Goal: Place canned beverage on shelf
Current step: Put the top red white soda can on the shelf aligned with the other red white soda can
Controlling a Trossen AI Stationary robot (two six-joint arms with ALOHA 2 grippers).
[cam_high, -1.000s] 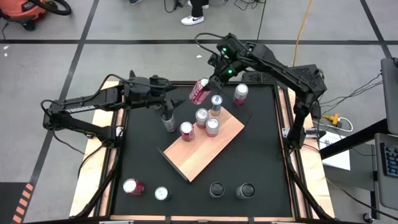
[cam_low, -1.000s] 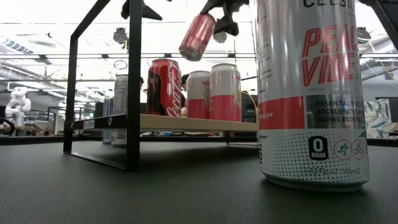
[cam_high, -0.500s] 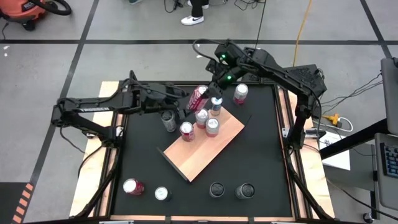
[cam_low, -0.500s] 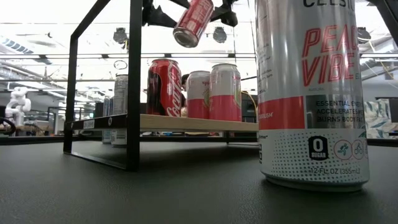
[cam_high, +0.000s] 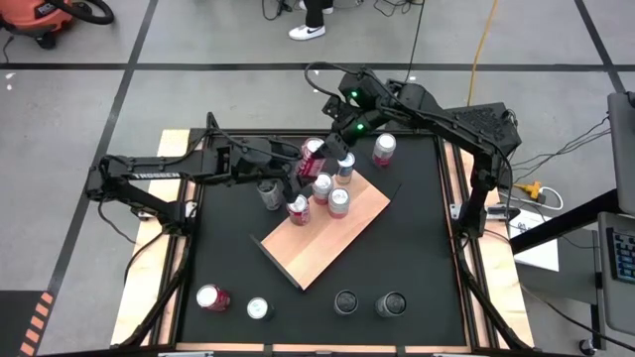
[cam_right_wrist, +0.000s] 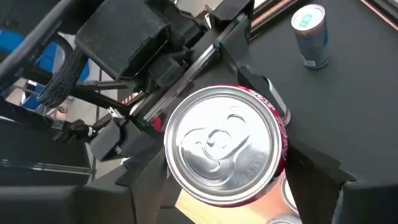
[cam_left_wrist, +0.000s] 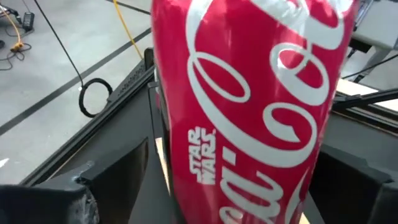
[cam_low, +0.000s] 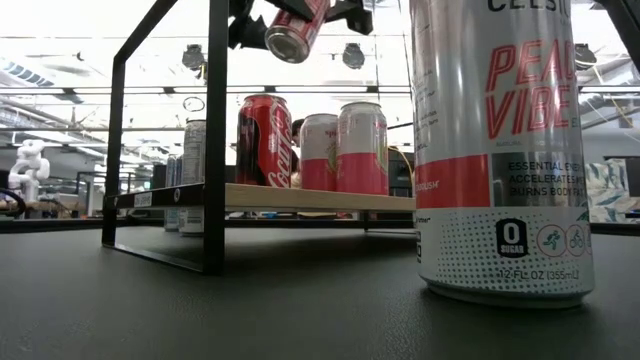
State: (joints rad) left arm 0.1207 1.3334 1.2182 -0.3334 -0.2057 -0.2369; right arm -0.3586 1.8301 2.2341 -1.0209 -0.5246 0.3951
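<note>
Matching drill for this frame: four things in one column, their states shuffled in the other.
Things:
1. Coca-Cola can
2. Celsius can
3. left gripper
4. shelf

States:
a. stands upright on the black tabletop
b. tilted in the air, held by the right gripper
c. open, one finger on either side of the red can
d. carries several upright cans

Pairs: 1-b, 2-a, 3-c, 4-d
</note>
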